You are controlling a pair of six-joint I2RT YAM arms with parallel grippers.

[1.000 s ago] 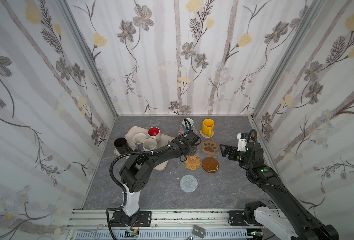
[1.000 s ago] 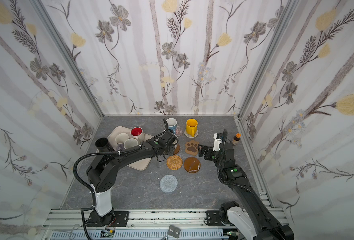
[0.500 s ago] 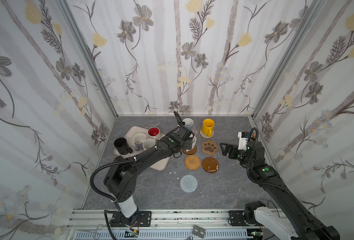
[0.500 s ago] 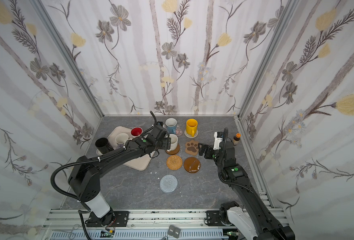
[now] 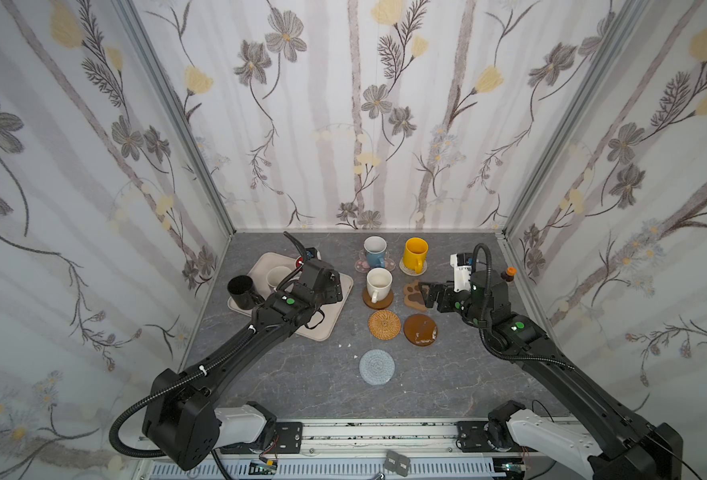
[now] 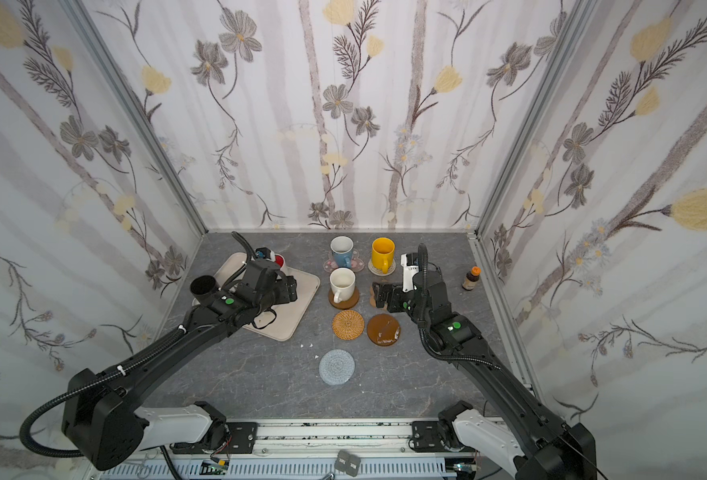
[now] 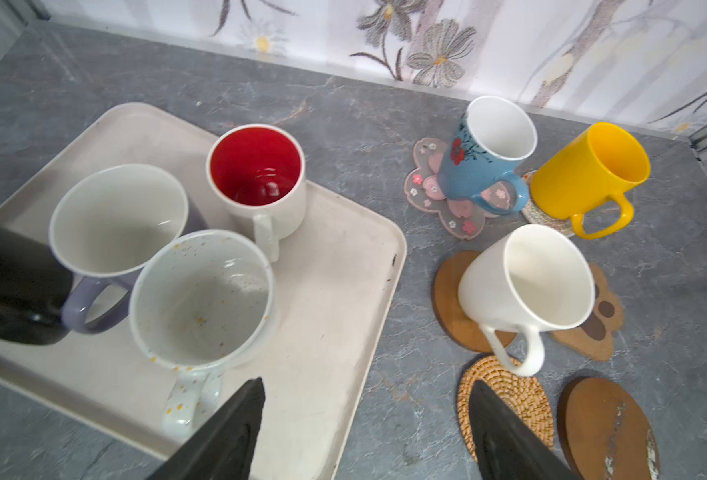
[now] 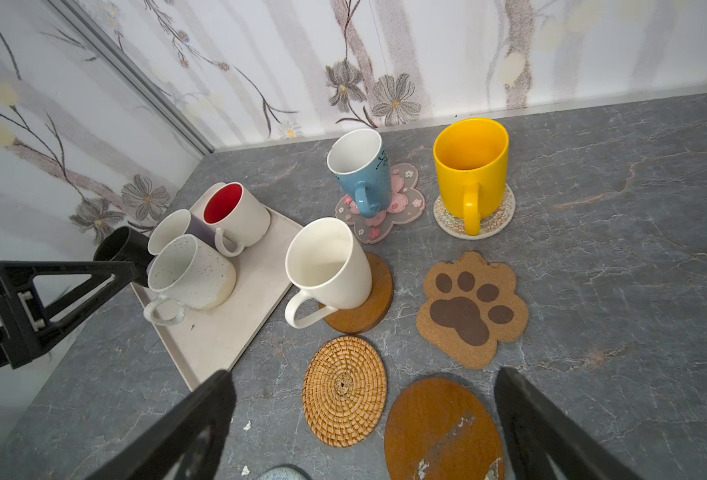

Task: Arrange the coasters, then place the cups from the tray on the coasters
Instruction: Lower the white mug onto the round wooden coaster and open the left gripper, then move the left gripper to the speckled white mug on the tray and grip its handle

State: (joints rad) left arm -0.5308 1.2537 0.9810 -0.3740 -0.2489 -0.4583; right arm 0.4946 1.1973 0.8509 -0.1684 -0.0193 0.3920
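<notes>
Spotter: Since a second ago, the left gripper [image 5: 329, 291] is being drawn back from the plain white mug [image 5: 379, 282], which is being left standing on a wooden disc [image 5: 386, 303]. In both top views that gripper is being held over the tray [image 5: 327, 328], jaws apart, nothing carried.

Recorder: Left wrist view?

Spotter: Four cups are being shown on the tray: speckled white mug [image 7: 200, 295] nearest, then lavender mug [image 7: 117, 216], red-lined mug [image 7: 256, 174], black mug [image 7: 7, 282] at the edge.

Recorder: Right wrist view?

Spotter: The right gripper [image 8: 368, 432] is being held spread and empty above the rattan coaster [image 8: 343, 390] and second wooden disc [image 8: 439, 428]; the paw coaster [image 8: 472, 309] is lying bare.

Recorder: Likely the speckled white mug is being lined up next. Its wall is best pinched clear of crowding neighbours, lifted straight, centred on a bare coaster.
</notes>
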